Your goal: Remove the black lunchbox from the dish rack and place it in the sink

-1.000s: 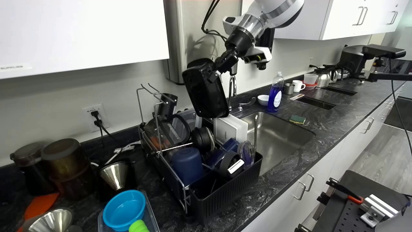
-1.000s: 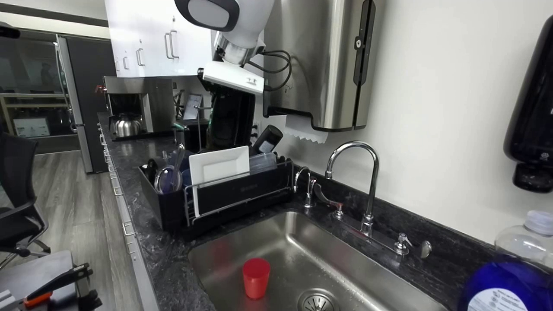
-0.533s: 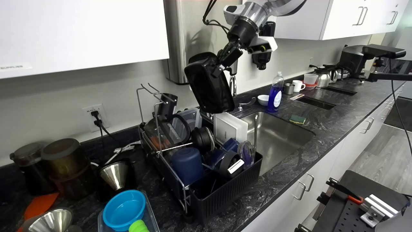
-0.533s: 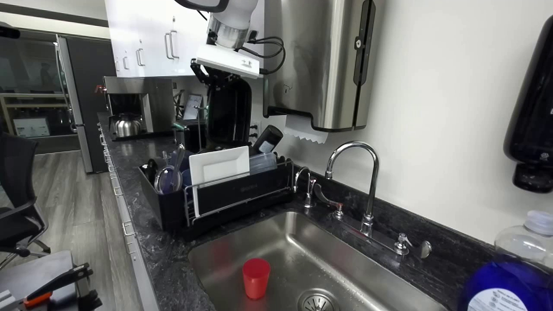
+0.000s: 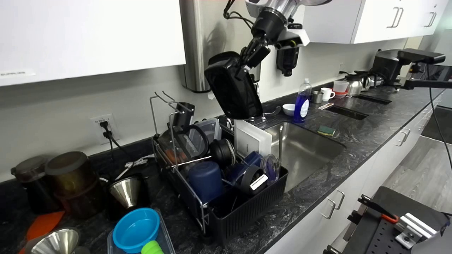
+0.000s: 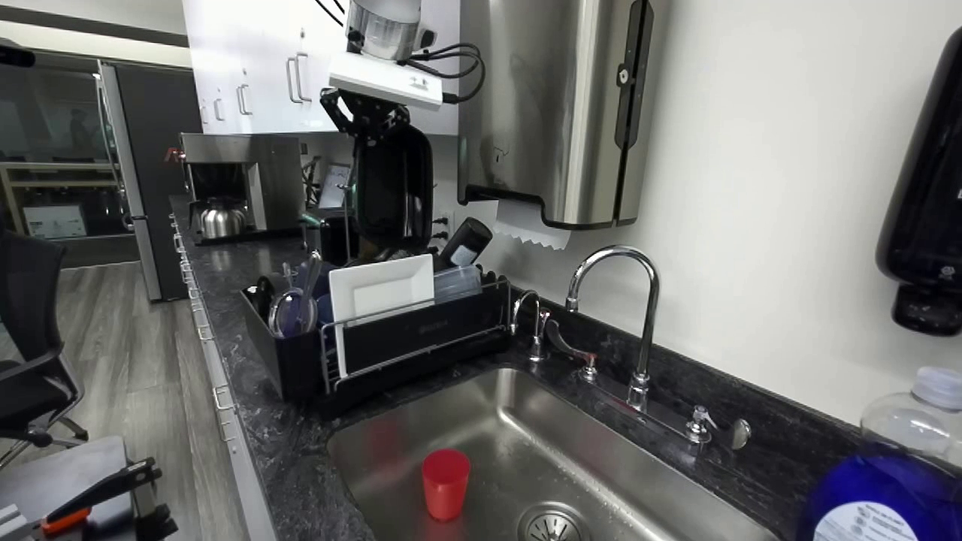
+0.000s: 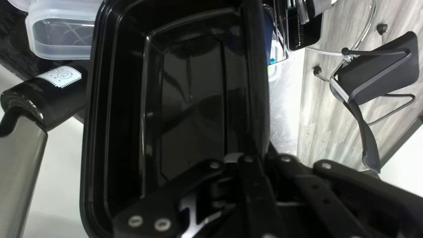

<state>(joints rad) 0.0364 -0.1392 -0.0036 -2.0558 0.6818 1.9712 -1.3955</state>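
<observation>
The black lunchbox [image 5: 233, 90] hangs tilted in the air above the dish rack [image 5: 247, 208]. It also shows in an exterior view [image 6: 394, 188], behind and above the rack [image 6: 432, 338]. My gripper [image 5: 243, 68] is shut on the lunchbox's rim at its upper edge. In the wrist view the gripper [image 7: 259, 150] pinches one long wall of the lunchbox [image 7: 193, 105], whose open inside faces the camera. The fingertips are dark and partly hidden there. The sink [image 5: 303, 148] lies beyond the rack; its basin also shows in an exterior view [image 6: 601, 458].
A red cup [image 6: 445, 485] stands in the sink. The faucet [image 6: 650, 323] rises at the wall side. A white square plate [image 6: 383, 293] stands in the rack's sink side. A steel towel dispenser [image 6: 552, 105] hangs on the wall. A blue soap bottle [image 5: 302, 102] stands past the sink.
The gripper and the lunchbox have risen a little, clear of the rack's dishes. They shifted right in an exterior view and slightly left in an exterior view. The hold stays the same.
</observation>
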